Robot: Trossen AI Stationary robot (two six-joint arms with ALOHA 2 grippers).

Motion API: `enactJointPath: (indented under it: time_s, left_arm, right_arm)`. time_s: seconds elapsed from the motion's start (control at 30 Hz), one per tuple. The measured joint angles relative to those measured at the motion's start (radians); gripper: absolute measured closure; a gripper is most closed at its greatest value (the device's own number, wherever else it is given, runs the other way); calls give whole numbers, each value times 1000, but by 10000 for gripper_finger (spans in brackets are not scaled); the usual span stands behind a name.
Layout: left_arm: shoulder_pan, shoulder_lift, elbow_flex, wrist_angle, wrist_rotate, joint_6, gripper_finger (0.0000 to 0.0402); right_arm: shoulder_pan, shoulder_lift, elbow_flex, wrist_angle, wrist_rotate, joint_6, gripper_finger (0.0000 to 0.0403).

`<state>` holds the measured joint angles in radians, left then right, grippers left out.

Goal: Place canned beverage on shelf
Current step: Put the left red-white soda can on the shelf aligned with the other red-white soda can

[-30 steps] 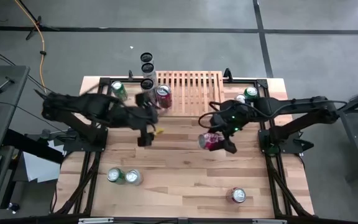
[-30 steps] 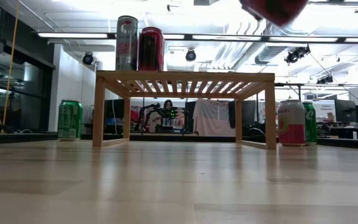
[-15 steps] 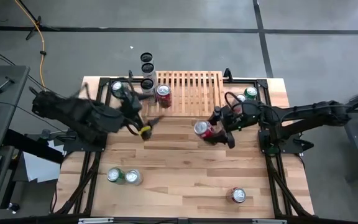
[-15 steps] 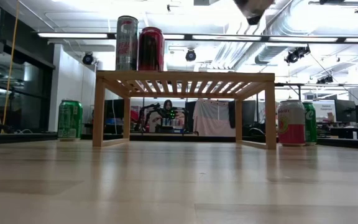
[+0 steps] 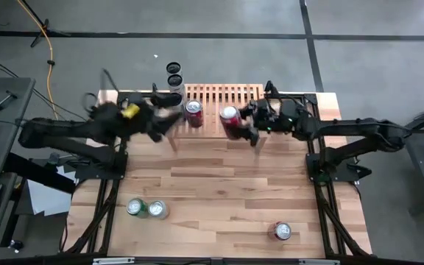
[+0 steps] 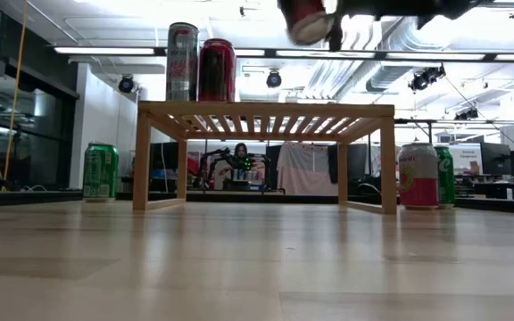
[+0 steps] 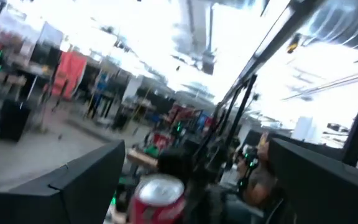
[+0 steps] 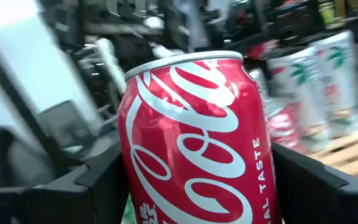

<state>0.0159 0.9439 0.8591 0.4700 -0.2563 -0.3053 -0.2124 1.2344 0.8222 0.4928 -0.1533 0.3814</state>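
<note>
Four cans (image 5: 183, 105) already stood at the shelf's (image 5: 223, 96) left end, so the right gripper (image 5: 243, 126), clamped on the red can (image 5: 229, 118) above the slats, needed to lower it upright just beside them, while the left gripper (image 5: 169, 125) stood open nearby.

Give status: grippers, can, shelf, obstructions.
Right gripper shut on red can, held above shelf. Left gripper open, empty, at shelf's left end. Four cans already on shelf's left; landing spot free.

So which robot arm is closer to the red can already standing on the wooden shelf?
Left. The left gripper sits just beside that red can; the right gripper, holding another can, is farther along the shelf.
</note>
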Motion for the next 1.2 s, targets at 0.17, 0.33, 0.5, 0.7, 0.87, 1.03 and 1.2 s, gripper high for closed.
enactJointPath:
  time_s: [0.17,0.33,0.5,0.7,0.87,1.03,1.2]
  left_arm:
    - [121,-132,60,-185,133,80,16]
    - [191,-177,120,-393,218,128,16]
    - [215,-197,139,-421,278,125,16]
    - [215,-197,140,-367,222,125,16]
    - [215,-181,140,-336,163,125,16]
    - [215,-174,140,-334,102,124,16]
    - [215,-171,140,-334,60,116,16]
  right_arm:
    - [-63,183,139,2,19,-71,102]
    - [-136,314,231,23,31,-118,102]
    - [-211,352,215,197,25,-71,102]
    - [-233,422,159,431,13,-23,102]
    - [-215,523,158,543,3,-24,102]
    - [-224,600,158,639,4,-14,102]
    - [-237,640,156,647,-30,1,102]
